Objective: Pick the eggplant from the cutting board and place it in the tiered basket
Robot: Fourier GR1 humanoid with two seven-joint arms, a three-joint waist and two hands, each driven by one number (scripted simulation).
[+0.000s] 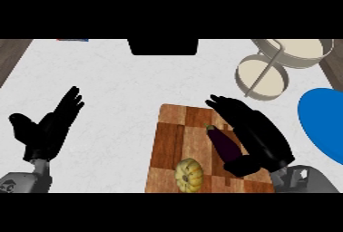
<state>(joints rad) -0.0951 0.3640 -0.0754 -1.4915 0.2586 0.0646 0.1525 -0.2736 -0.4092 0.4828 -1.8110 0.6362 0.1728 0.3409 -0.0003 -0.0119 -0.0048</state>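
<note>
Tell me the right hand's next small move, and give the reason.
Probably close the right hand's fingers round the eggplant. The hand lies open along the eggplant's right side with its fingers straight, so nothing is gripped yet. The eggplant lies on the cutting board, and the tiered basket stands further off at the upper right.

**Background: counter, wood edges**
White speckled counter top point(134, 81) runs out ahead of all fingertips. Brown wood-grain strip point(10, 54) up-left of the left hand point(46, 131) fingers, another point(336, 70) up-right of the right hand point(258, 138) fingers. Light flat, even.
</note>
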